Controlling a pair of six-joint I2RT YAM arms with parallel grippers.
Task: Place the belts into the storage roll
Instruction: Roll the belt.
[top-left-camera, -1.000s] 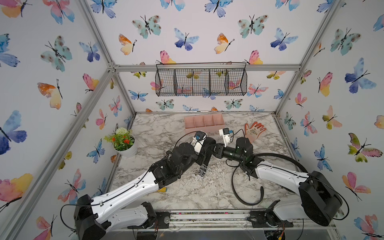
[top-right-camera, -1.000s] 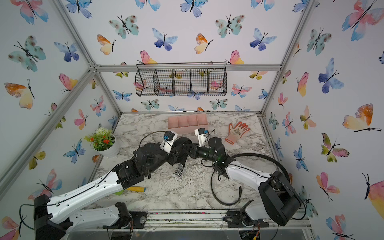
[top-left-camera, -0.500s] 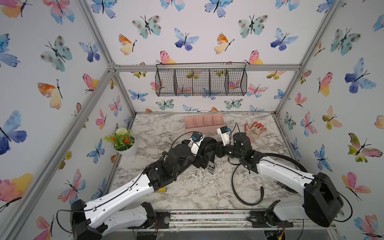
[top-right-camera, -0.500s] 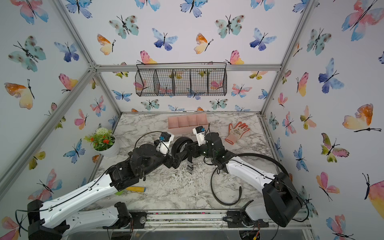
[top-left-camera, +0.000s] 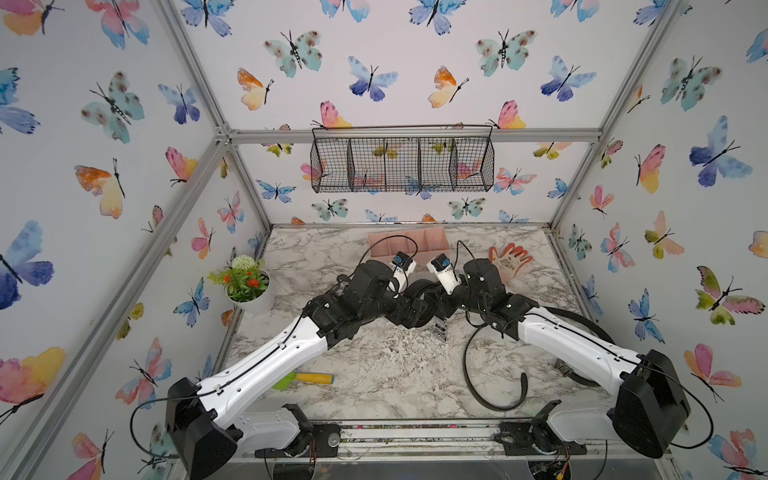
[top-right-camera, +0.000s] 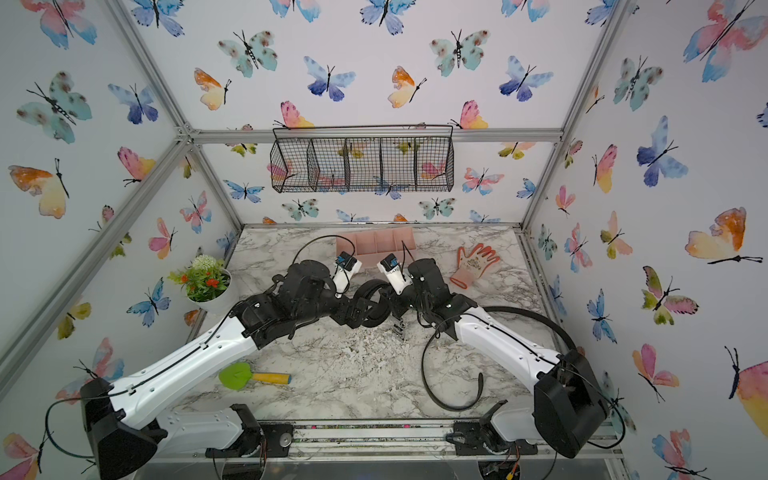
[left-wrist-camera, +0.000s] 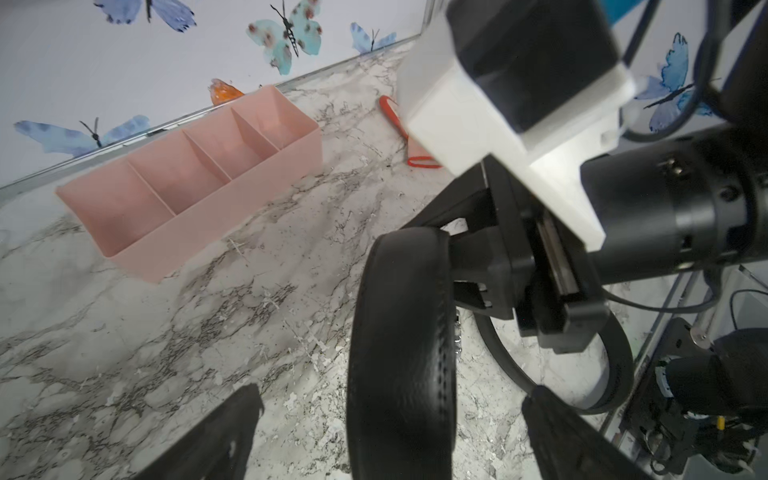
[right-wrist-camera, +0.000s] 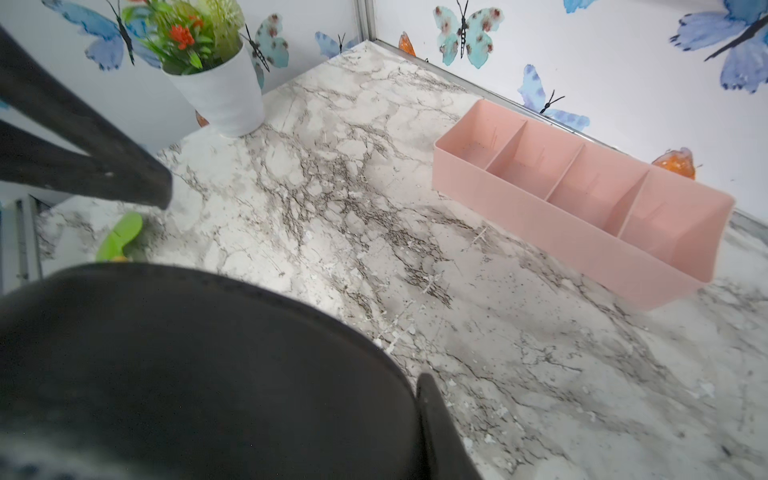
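Marble table (top-left-camera: 374, 374): nearest, loose belt (top-left-camera: 523, 384) curls beside the right arm. Mid-table, right hand (left-wrist-camera: 469, 270) is clenched on coiled belt (left-wrist-camera: 403, 353); left hand (left-wrist-camera: 395, 432) is released, fingers either side of it. Farthest, tray (left-wrist-camera: 232, 216) sits against the back wall.

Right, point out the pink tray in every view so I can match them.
Top view: storage roll at the far middle of the table, below the wire basket.
Top view: storage roll in the same spot.
Left wrist: storage roll, with the glove beyond one end.
Right wrist: storage roll, with the potted plant off past one end.
Shared landmark: the coiled belt, nearer the robot.
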